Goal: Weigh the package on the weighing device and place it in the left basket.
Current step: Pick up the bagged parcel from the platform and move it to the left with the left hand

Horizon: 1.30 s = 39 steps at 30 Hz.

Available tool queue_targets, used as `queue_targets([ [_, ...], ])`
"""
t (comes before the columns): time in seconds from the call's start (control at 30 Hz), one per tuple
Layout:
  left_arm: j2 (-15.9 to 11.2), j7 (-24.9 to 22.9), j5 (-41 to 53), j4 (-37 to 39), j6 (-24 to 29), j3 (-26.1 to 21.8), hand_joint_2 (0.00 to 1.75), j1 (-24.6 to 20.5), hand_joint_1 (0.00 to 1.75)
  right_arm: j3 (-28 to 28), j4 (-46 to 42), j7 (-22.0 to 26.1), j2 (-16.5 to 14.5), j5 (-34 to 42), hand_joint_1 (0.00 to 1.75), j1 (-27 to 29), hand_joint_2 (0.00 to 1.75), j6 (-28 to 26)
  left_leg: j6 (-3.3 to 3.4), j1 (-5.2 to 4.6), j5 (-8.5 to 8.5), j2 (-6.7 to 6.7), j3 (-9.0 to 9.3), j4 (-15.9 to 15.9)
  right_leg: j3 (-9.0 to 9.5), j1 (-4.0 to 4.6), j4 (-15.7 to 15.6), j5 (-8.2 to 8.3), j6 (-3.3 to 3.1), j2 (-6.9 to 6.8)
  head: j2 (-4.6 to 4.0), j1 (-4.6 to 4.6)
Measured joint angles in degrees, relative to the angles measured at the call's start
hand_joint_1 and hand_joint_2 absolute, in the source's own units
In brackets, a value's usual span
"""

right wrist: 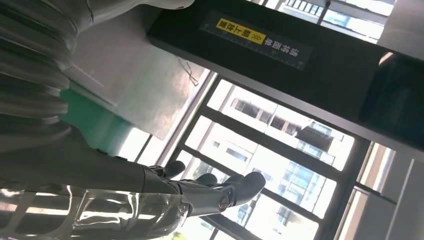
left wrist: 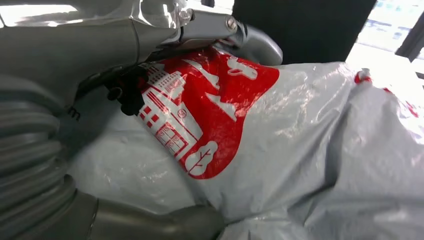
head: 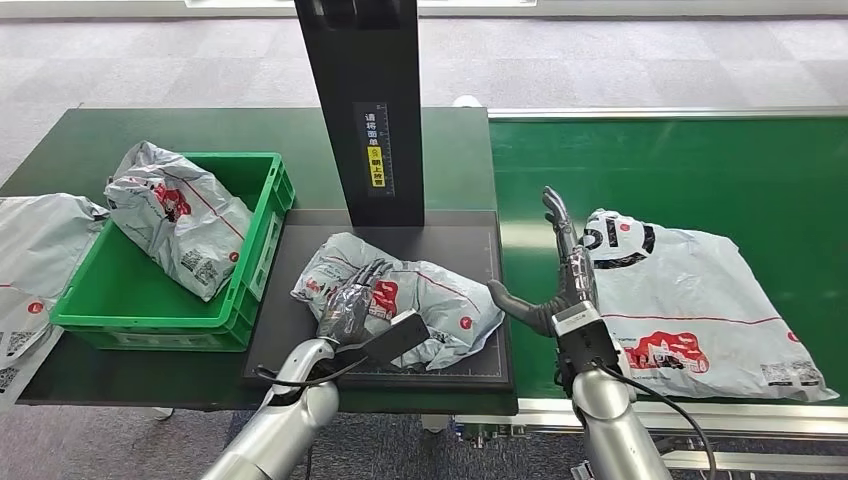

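head view looks down over the table; left wrist view sits close on the same package (head: 400, 300) (left wrist: 280, 150).

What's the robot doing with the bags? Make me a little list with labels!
scale: black pad with a black post
package on scale: grey bag with red print
left hand: rests on that bag, fingers over it
right hand: raised, fingers apart, holds nothing
basket: green, left of the scale, one bag in it
belt: green, another bag on it
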<state>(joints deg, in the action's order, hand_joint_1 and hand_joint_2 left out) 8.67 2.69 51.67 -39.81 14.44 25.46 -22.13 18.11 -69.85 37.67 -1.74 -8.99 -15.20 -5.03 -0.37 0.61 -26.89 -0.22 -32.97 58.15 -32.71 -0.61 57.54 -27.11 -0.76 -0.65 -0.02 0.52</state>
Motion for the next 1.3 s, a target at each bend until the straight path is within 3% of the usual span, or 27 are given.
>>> queue_targets([
  [0.53,0.71,0.98,4.37,0.5,-1.39,-0.56,1.75,-0.49,1.75,-5.56,-9.36,-1.31,-0.02,-2.41,0.0,7.73,1.75,-0.86,0.12,-0.06,0.16,-0.04,0.09,0.0,0.13,-0.08,-0.01,0.16,0.08,-0.04,0.0,0.0],
  [0.63,0.81,3.34,3.68,0.12,1.6,-1.07,1.75,0.32,1.75,-6.05,-10.33,-1.44,-0.2,-3.2,0.0,8.7,1.75,-0.81,0.12,-0.06,0.16,-0.02,0.08,0.0,0.1,-0.08,-0.01,0.16,0.08,-0.01,0.0,0.0],
  [0.73,0.81,8.76,2.22,-2.14,8.25,-2.13,1.75,2.91,1.75,-6.79,-11.8,-1.51,-0.51,-3.93,0.0,10.04,1.75,-0.21,0.11,-0.06,0.16,0.06,-0.02,0.01,-0.05,-0.08,0.0,0.17,0.07,0.11,0.0,-0.01],
  [0.87,0.44,17.58,3.22,-10.83,21.32,-3.41,1.75,7.18,1.75,-7.74,-12.77,-1.49,-0.71,-2.7,0.0,10.33,1.75,0.68,0.11,-0.06,0.16,0.14,-0.24,0.02,-0.3,-0.07,0.02,0.18,0.06,0.18,0.0,0.0],
  [0.93,0.26,21.21,6.6,-16.59,24.69,-4.5,1.75,9.06,1.75,-8.1,-12.81,-1.47,-0.71,-1.7,0.0,10.08,1.75,0.87,0.11,-0.06,0.16,0.14,-0.28,0.02,-0.33,-0.07,0.02,0.17,0.06,0.17,0.0,0.0],
  [1.13,1.79,34.88,14.06,-34.7,25.8,-11.73,1.75,14.85,1.75,-9.02,-12.77,-0.87,-0.71,1.02,0.0,9.64,1.75,0.14,0.11,-0.06,0.13,0.22,-0.39,0.01,-0.49,-0.07,0.02,0.17,0.05,0.24,0.0,0.0],
  [1.3,2.77,36.71,17.97,-45.88,25.82,-17.52,1.75,17.47,1.75,-9.54,-12.8,-0.05,-0.7,1.91,0.0,10.76,1.75,-0.36,0.07,-0.04,0.11,0.21,-0.42,0.01,-0.52,-0.06,0.02,0.16,0.05,0.23,0.0,-0.01],
])
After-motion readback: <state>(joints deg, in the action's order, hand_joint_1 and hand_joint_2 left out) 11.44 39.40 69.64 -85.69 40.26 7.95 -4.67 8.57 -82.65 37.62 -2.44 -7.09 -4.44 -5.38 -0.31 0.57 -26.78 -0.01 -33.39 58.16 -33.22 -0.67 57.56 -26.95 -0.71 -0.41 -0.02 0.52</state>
